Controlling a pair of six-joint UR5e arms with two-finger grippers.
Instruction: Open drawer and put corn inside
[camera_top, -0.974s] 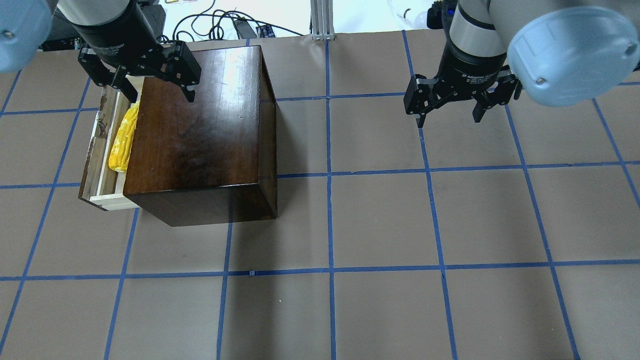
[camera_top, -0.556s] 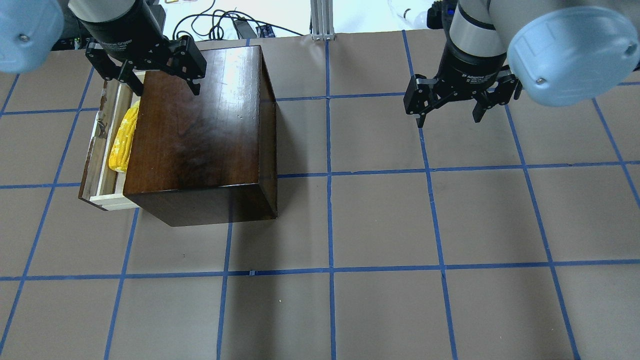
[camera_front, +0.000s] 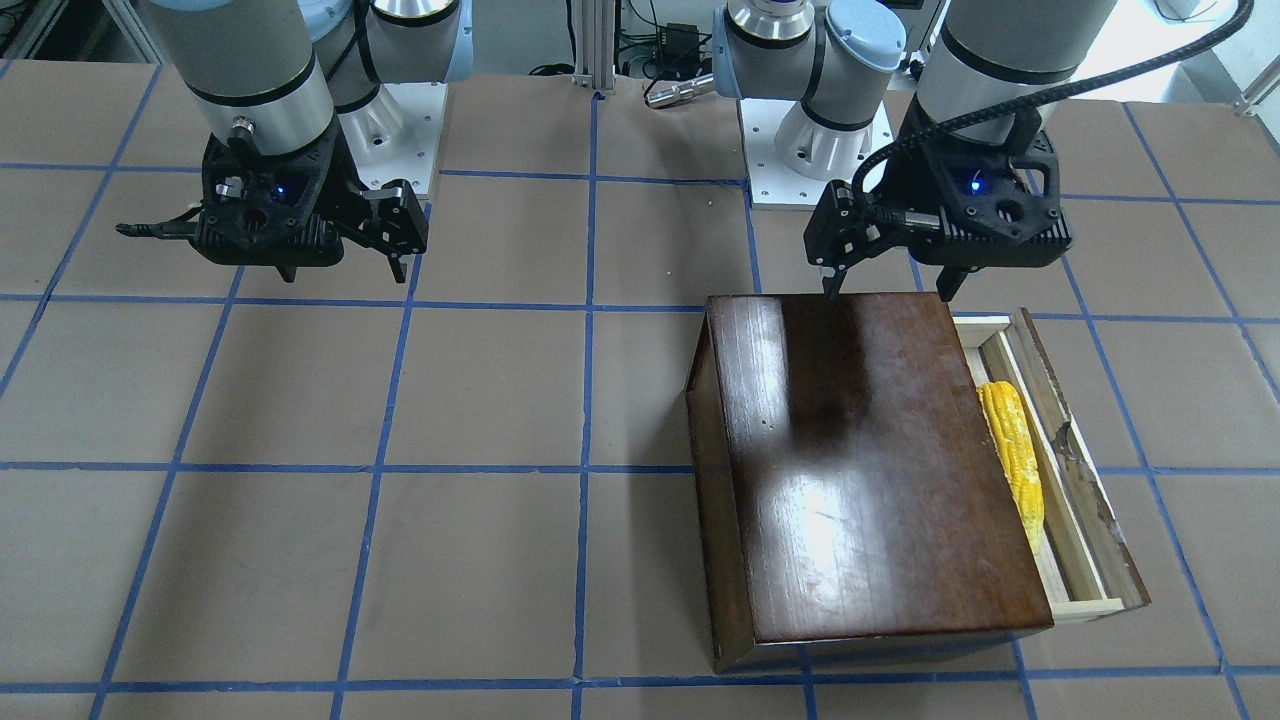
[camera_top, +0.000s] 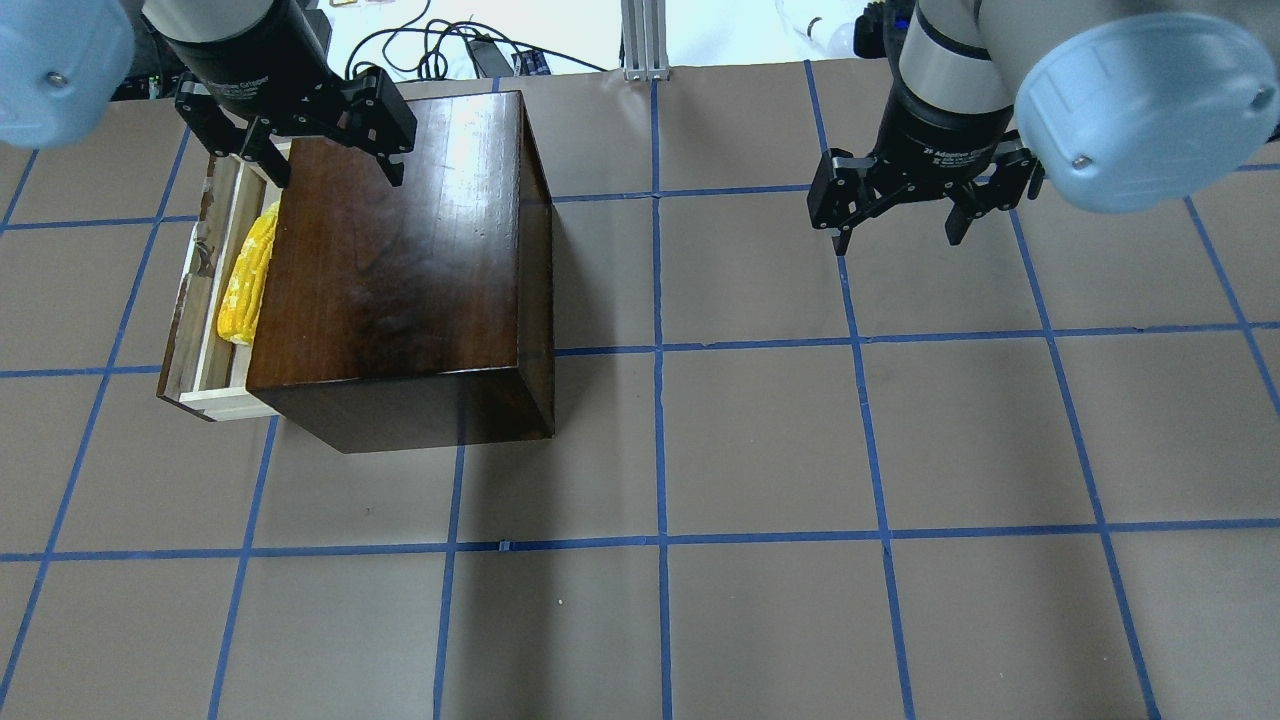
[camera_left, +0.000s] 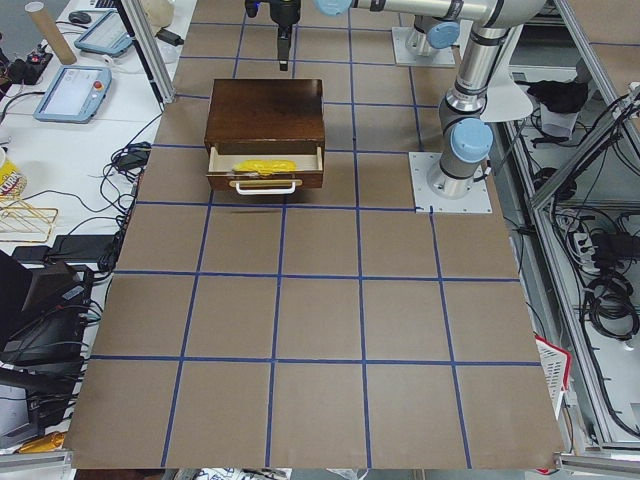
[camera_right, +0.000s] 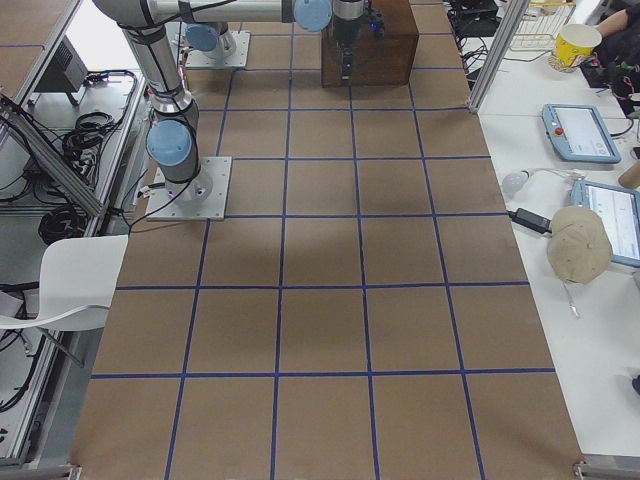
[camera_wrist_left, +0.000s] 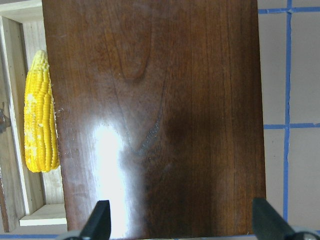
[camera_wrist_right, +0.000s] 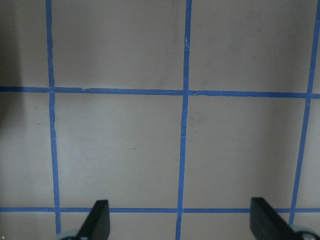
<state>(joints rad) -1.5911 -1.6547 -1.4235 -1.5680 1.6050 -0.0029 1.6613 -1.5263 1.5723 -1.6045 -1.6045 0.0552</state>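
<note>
The dark-brown box (camera_top: 400, 260) stands at the table's far left. Its drawer (camera_top: 183, 320) is pulled out to the left and shows pale wood and a chipped dark front. The yellow corn (camera_top: 245, 280) lies inside it, partly under the box's top edge. My left gripper (camera_top: 335, 180) is open and empty, high above the box's far end. The left wrist view shows the corn (camera_wrist_left: 40, 120) in the drawer (camera_wrist_left: 15, 75) beside the box top (camera_wrist_left: 160, 115). My right gripper (camera_top: 897, 240) is open and empty over bare table at the far right.
The front-facing view shows the box (camera_front: 860, 460), the drawer (camera_front: 1085, 500) and the corn (camera_front: 1015, 460) on its right. A white handle (camera_left: 265, 186) is on the drawer front. The brown table has a blue tape grid (camera_top: 660, 350). Cables lie beyond the far edge.
My left gripper has barely moved, still open. The corn stays in the drawer. The right arm has not moved.
</note>
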